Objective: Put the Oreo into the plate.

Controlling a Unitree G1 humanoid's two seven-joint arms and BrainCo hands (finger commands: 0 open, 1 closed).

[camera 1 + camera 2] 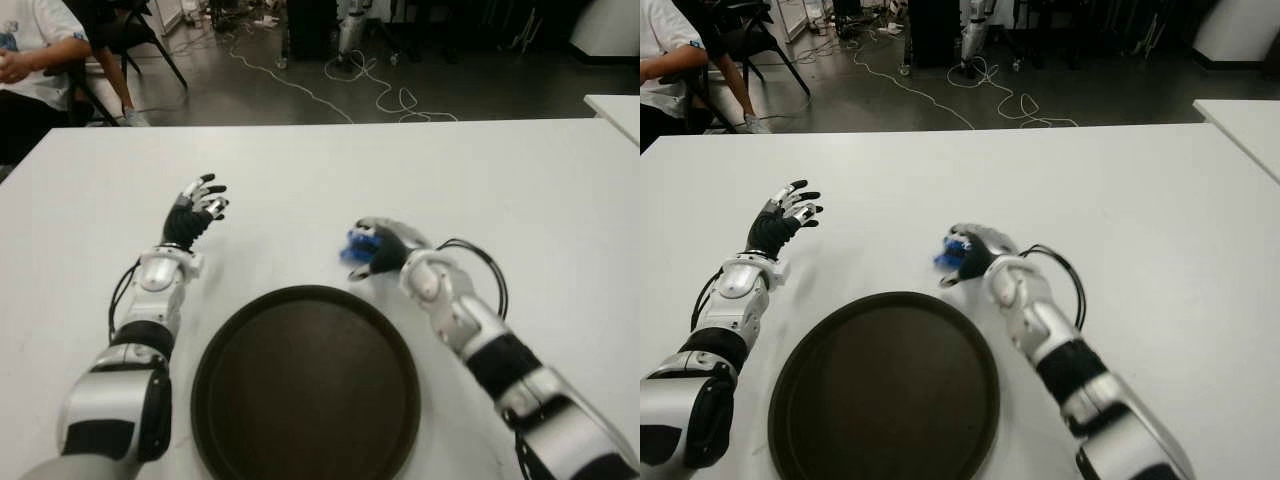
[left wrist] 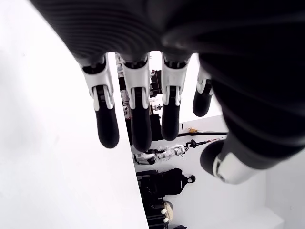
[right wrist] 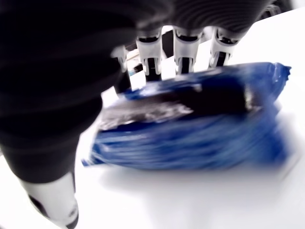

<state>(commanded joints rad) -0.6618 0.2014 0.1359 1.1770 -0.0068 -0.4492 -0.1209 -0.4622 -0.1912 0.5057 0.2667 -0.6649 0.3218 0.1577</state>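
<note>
Blue foil wraps the Oreo (image 3: 190,126), a small packet that lies on the white table (image 1: 520,190) just beyond the far rim of the plate (image 1: 305,385). My right hand (image 1: 385,248) is on it: in the right wrist view the fingers (image 3: 183,50) curl over the far side of the packet and the thumb stands at the near side, so I judge they are closing on it, though I cannot tell if it is lifted off the table.

I expect the packet to be light, with a thin and slippery wrapper that crumples, and the biscuits inside can break. I think the best hold is across the middle of its long sides, not on the crimped ends, and with little force.

The plate is dark, round and has nothing in it; it sits near to me, between my two arms. My left hand (image 1: 197,212) is well apart on the left, beside the plate's far left edge, its fingers spread and holding nothing. I see nothing between packet and plate. A person (image 1: 35,60) sits far behind the table.
</note>
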